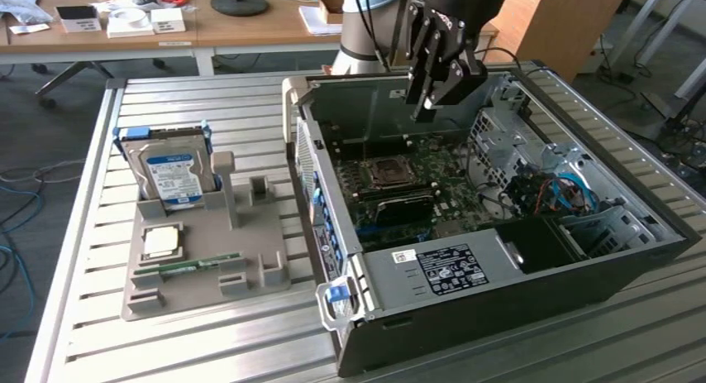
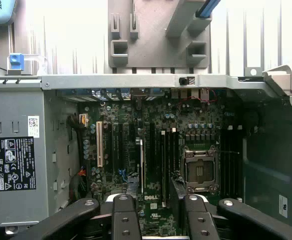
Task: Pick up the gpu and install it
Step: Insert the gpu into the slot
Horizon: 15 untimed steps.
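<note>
The gpu point(image 1: 403, 208) stands on edge on the motherboard inside the open computer case point(image 1: 331, 234), between the CPU socket point(image 1: 388, 172) and the power supply point(image 1: 436, 267). In the wrist view the gpu point(image 2: 142, 165) is a thin pale strip seen edge-on. My gripper point(image 1: 426, 110) hangs above the case's interior, well clear of the card. It is open: the black fingers point(image 2: 123, 217) stand apart with nothing between them, and the gripper point(image 2: 155, 220) looks straight down on the board.
A grey parts holder point(image 1: 204, 259) sits at the exterior view's left of the case, carrying a hard drive point(image 1: 171, 172), a RAM stick point(image 1: 188, 267) and a CPU chip point(image 1: 162, 242). The case walls rise around the board. A desk point(image 1: 221, 27) stands behind.
</note>
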{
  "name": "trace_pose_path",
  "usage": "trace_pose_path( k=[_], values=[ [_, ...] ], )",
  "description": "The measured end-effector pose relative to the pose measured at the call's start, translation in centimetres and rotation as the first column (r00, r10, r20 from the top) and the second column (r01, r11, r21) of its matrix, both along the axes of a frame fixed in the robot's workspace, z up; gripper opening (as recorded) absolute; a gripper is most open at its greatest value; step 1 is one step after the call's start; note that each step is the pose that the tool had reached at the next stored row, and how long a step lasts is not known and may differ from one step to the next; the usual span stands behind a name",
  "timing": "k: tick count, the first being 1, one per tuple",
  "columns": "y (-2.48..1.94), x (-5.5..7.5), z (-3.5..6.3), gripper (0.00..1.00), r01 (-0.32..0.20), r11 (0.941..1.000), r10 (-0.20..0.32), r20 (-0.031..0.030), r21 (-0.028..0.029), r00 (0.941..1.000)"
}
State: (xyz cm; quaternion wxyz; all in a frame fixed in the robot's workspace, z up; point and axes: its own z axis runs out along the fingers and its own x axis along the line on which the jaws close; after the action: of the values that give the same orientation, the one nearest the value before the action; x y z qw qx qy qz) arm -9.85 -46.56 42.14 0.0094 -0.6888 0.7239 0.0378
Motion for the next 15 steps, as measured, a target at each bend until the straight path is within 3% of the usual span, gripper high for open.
trace_pose_path(
  k=[13,15],
  values=[
    [0.0,0.0,-0.02,0.4,0.0,1.0,0.0,-0.0001,-0.0001,1.0],
    [0.0,0.0,-0.44,0.4,0.0,1.0,0.0,0.0,0.0001,1.0]
  ],
)
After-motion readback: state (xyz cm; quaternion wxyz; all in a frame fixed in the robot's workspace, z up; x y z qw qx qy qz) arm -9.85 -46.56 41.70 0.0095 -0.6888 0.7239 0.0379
